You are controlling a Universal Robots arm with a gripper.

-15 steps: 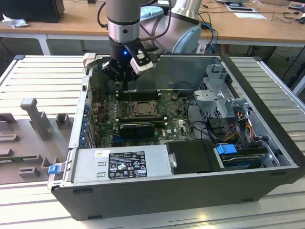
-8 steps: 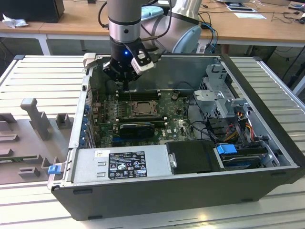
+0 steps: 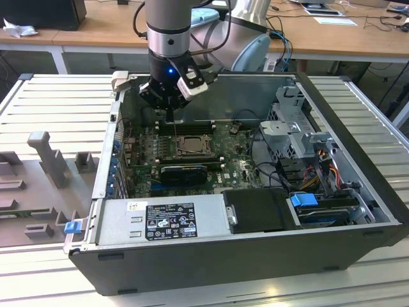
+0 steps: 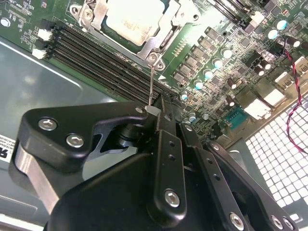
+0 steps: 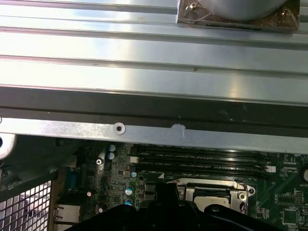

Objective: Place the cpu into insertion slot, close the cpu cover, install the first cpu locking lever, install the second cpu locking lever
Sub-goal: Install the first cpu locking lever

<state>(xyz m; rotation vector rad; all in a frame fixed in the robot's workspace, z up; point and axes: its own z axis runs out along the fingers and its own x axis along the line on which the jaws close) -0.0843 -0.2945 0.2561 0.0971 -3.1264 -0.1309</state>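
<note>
In the second wrist view the cpu (image 4: 132,19) lies with its pale silver top up in the insertion slot (image 3: 190,144). The silver cpu cover (image 4: 166,29) lies flat around it. A thin metal cpu locking lever (image 4: 151,84) rises from the socket's corner to my gripper (image 4: 155,111), which is shut on the lever's end. In the exterior view the gripper (image 3: 171,107) hangs over the motherboard just behind the socket, with the lever (image 3: 176,125) running down from it. The first wrist view shows the socket (image 5: 211,191) beyond the case rim.
Long black RAM slots (image 4: 106,57) run between the socket and the case wall. A grey power supply (image 3: 166,220) and a black box (image 3: 259,210) fill the case front. A drive cage (image 3: 297,131) and cables sit at the exterior view's right. Grey fixtures (image 3: 48,160) stand on the slatted table.
</note>
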